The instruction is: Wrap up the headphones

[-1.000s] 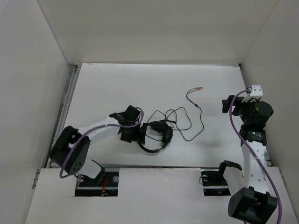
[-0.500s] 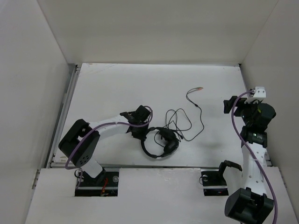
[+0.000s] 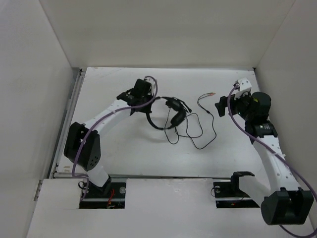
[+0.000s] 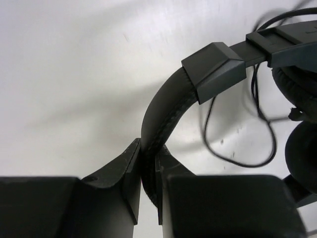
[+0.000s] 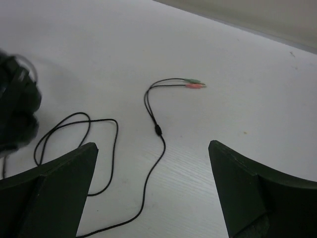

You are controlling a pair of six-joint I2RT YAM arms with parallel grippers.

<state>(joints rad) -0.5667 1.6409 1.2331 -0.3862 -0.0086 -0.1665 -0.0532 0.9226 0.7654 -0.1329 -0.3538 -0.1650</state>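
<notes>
Pinching confirmed: headphones [image 3: 174, 117] held by left gripper [image 4: 147, 151] at headband [image 4: 161, 111]; plugs [image 5: 194, 83] seen ahead of spread right gripper [image 5: 152, 148], toward far edge.

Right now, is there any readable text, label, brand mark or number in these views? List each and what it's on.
No readable text in any view.
headphones: plain black headband and slider, no brand or lettering visible.
plugs: green and pink colour only, no marks.
left arm, right arm: any labels are too small to read from above.
</notes>
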